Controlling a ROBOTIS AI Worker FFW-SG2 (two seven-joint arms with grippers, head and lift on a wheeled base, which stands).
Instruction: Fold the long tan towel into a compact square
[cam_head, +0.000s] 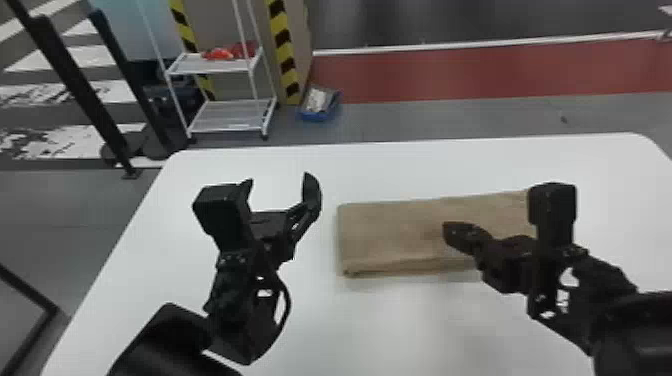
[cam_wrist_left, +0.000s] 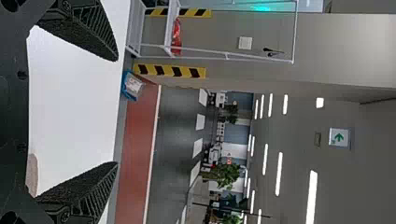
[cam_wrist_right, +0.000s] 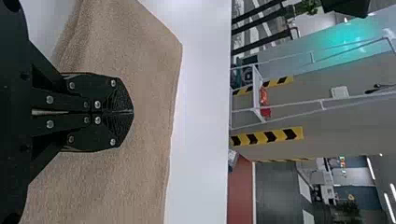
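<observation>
Tan towel (cam_head: 390, 232) lies in a strip on the white table (cam_head: 380, 325), right gripper (cam_wrist_right: 132, 112) closed over it, probably to smooth it, left gripper (cam_head: 280, 177) wide and empty beside it, maybe ready for folding.

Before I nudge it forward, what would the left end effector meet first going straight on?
The way looks free here: the left end effector points over bare table toward its far edge. It is held well above the table, so it should clear it.
</observation>
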